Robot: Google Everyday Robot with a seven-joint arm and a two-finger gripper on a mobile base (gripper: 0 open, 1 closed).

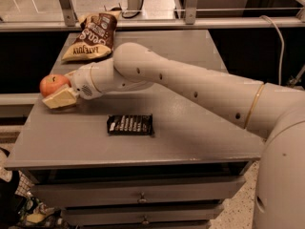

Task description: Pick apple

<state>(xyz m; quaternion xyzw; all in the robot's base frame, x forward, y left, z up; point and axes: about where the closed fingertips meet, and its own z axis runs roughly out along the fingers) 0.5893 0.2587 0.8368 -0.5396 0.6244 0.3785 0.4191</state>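
Observation:
The apple (51, 84) is red-orange with a yellowish blush and sits at the left edge of the grey table (190, 128). My gripper (57, 93) is at the end of the long white arm that reaches across the table from the right. It is right up against the apple, with its cream-coloured end just below and in front of it. The lower front of the apple is hidden by the gripper.
A brown chip bag (93, 36) lies at the table's back left. A dark snack bar (130, 124) lies flat in the middle front. The table has drawers below. The floor drops off to the apple's left, and a rail runs behind the table.

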